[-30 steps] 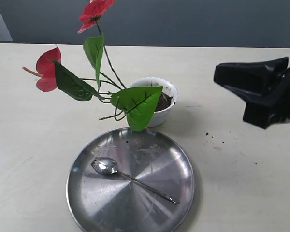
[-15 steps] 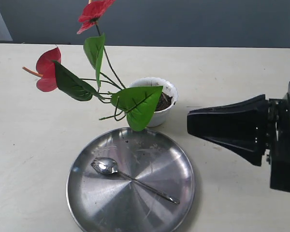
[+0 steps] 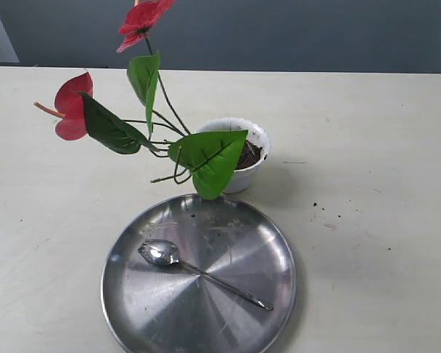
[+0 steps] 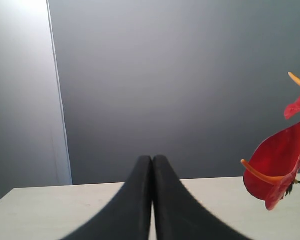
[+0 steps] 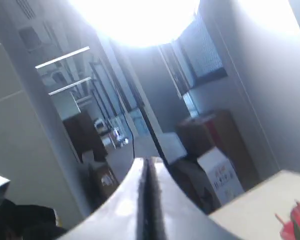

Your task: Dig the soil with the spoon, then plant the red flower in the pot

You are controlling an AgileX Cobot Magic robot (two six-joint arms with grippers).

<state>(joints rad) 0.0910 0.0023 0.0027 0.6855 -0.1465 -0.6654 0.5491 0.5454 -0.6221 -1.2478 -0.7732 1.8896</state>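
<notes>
Judging from how things lie, the planting looks done: the flower (image 3: 145,88) stands rooted in the soil (image 3: 250,154) of the pot (image 3: 242,176), leaning toward the left arm's side, and the spoon (image 3: 162,253) lies on the steel plate (image 3: 228,323) just in front of the pot. Neither arm shows in the exterior view; the left gripper (image 4: 152,200) and right gripper (image 5: 146,200) are both closed on nothing. What remains is parking well: keep both arms off the leaning stems, since the pot looks light and top-heavy and a brush could tip it. A few crumbs (image 3: 323,213) dot the tabletop (image 3: 375,147).
</notes>
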